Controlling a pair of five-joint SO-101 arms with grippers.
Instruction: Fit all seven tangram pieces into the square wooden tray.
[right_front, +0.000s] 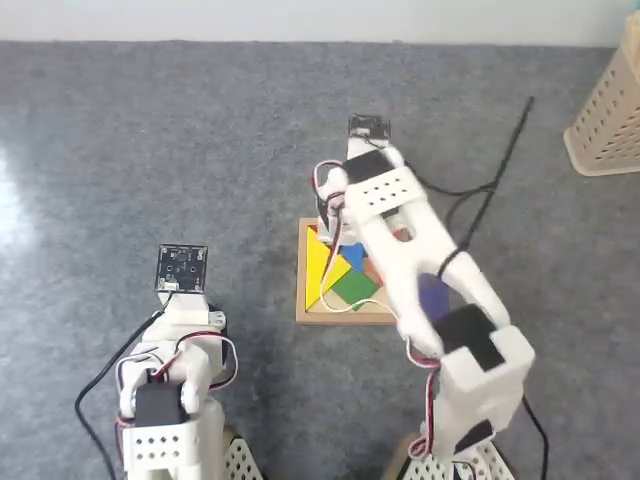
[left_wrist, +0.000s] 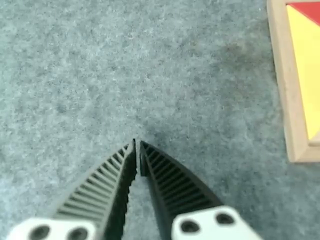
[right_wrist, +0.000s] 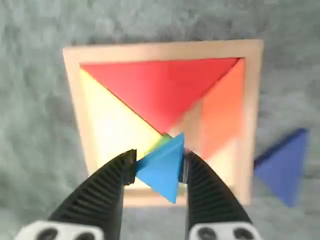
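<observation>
I am looking into an indoor room set up as a small robotics workspace. It is probably a lab or a hobby corner, though the framing is too tight to be sure. From the high camera, a grey, carpet-like surface (right_front: 150, 150) covers the whole floor of the scene and ends at a pale wall (right_front: 300, 18) along the far edge. Two white plastic arms, the left arm (right_front: 170, 400) and the right arm (right_front: 430, 270), stand on it with exposed coloured wires, and a black cable (right_front: 497, 170) trails away. A beige perforated basket (right_front: 610, 110) sits at the far corner. A wooden tray (right_front: 345, 317) lies on the grey surface.
</observation>
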